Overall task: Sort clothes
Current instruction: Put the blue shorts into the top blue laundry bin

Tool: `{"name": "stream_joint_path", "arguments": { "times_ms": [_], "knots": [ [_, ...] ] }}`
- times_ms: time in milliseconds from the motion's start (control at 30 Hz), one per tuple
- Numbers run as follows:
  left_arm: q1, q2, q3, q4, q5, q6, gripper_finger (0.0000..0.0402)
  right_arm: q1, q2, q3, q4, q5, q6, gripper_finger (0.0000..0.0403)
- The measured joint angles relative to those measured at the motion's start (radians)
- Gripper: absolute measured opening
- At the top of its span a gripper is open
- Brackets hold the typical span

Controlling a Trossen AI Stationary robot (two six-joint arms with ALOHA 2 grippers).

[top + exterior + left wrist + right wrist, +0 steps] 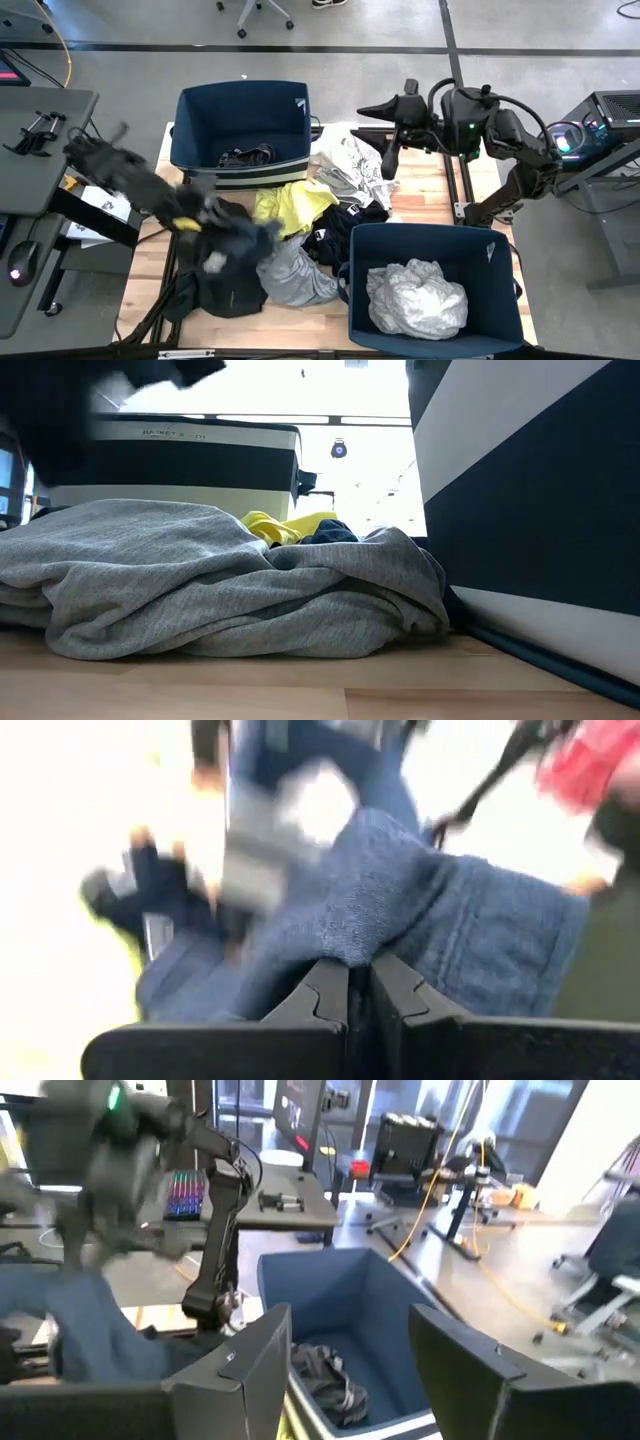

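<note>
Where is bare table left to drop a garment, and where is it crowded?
Bare wood lies between the white-and-grey garment and the right hand, and along the near edge left of the near bin. The middle is crowded: yellow, grey, black clothes.

On the table (440, 190), one bin (243, 128) stands at eleven o'clock and a second bin (430, 290) at five o'clock. A heap of clothes (300, 225) lies between them at the centre. One garment (246, 156) lies inside the eleven o'clock bin, another (415, 298) inside the five o'clock bin. The left gripper (215, 215) is over the heap at nine o'clock; the right gripper (388, 158) hangs at one o'clock.
</note>
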Motion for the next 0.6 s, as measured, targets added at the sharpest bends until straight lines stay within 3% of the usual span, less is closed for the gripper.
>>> {"name": "stream_joint_path", "arguments": {
  "times_ms": [133,300,400,500,600],
  "knots": [
    [0.000,0.020,0.173,0.193,-0.197,0.338,0.0000,0.000,0.000,0.000,0.041,0.000,-0.041,0.0190],
    [0.012,0.037,0.293,0.475,-0.297,0.869,0.0000,0.000,0.000,0.000,0.045,0.000,-0.041,0.0190],
    [0.057,0.038,0.316,0.584,-0.369,1.114,0.0000,0.000,0.000,0.000,0.046,0.000,-0.038,0.0190],
    [0.135,0.034,0.326,0.593,-0.478,1.231,0.0000,0.000,0.000,0.000,0.045,0.000,-0.008,0.0190],
    [0.235,0.024,0.326,0.526,-0.563,1.238,0.0000,0.000,0.000,0.000,0.043,0.000,0.010,0.0190]
  ]
}}
